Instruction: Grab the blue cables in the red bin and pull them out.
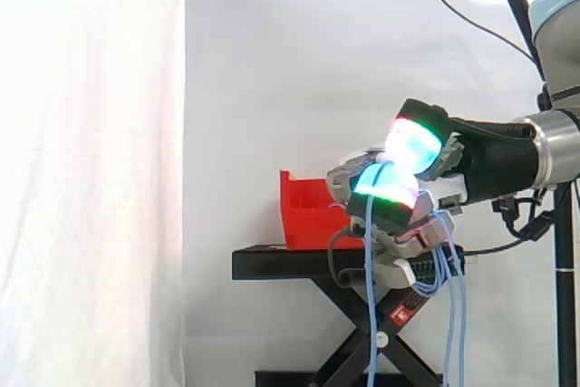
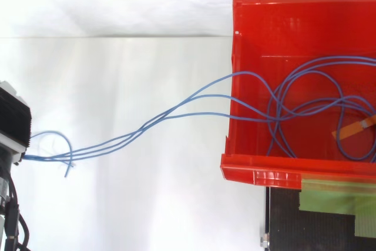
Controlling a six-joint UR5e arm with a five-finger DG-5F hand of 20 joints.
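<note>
In the side view the hand (image 1: 399, 204) was seen at the right of the bin (image 1: 304, 215), near it, at about the height of the bin's rim and a little above. The fingers (image 1: 412, 144) were curled, with pads glowing green, white and red, and they were closed around the cables (image 1: 370, 314). From below the hand several blue strands were hanging down in two groups, past the top of the black stand (image 1: 272, 263) and in front of its crossed legs. The bin was standing on the left part of the stand's top, before the plain grey-white wall (image 1: 91, 133).

In the top view the cables (image 2: 176, 110) were seen partly outside the bin (image 2: 282, 22). Inside it they were lying in wide loops that crossed one another on the red floor. Three strands were led out over the bin's left side and ran leftward, close together, to the left edge of the view, where a short loop and a loose end were seen. A small orange strip (image 2: 355, 126) was lying in the bin at the right, among the loops. A green tape (image 2: 329, 198) was seen on the stand (image 2: 317, 233), just below the bin's lower rim.
</note>
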